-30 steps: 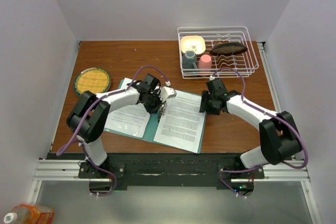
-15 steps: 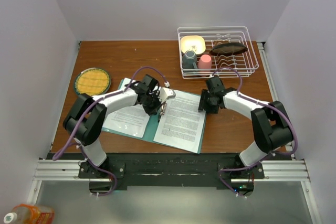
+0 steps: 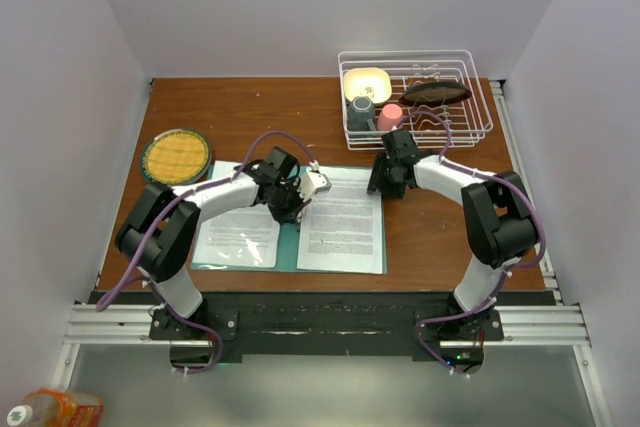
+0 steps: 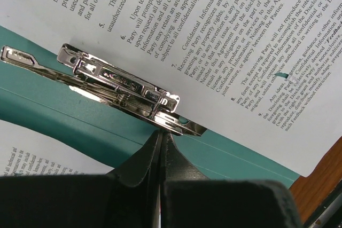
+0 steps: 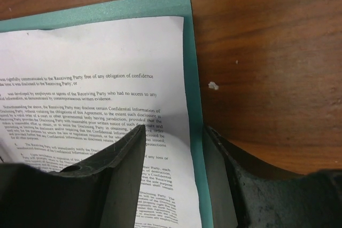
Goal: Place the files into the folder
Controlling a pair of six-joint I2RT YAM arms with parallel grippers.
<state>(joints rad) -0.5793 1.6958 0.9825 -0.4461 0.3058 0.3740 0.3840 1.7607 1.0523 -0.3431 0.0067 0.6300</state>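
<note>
Table (image 3: 250, 107): brown wood, arms reach in from the near edge. Folder (image 3: 289, 247): teal card, lies open and flat mid-table, 2 leaves, crease running near-to-far. Files (image 3: 340, 222): 2 printed white sheets, 1 on each leaf, both inside the folder's outline; teal shows as a strip at the crease and a thin margin on the R side. Handling, est.: card is light, thin, semi-stiff, should hinge at the crease. It sits flush to the wood, so no way under mid-leaf; best hold is a free outer edge or corner. Sheets are v. light, floppy, prob. slick on card, so apt to skate or buckle if pushed edge-on. Better to press from above and drag, or pinch a lifted corner. R gripper (image 5: 175, 132): at the R leaf's far corner, fingers apart, 1 over the sheet, 1 past the folder's edge above wood, nothing clamped. L gripper (image 4: 161, 134): at the crease, fingers pressed together, tips against the near rim of the clip (image 4: 117, 81). Clip: shiny metal, rigid, prob. sprung, mounted on teal by the crease. Its far side meets the R sheet's edge; can't tell if paper is under it.
</note>
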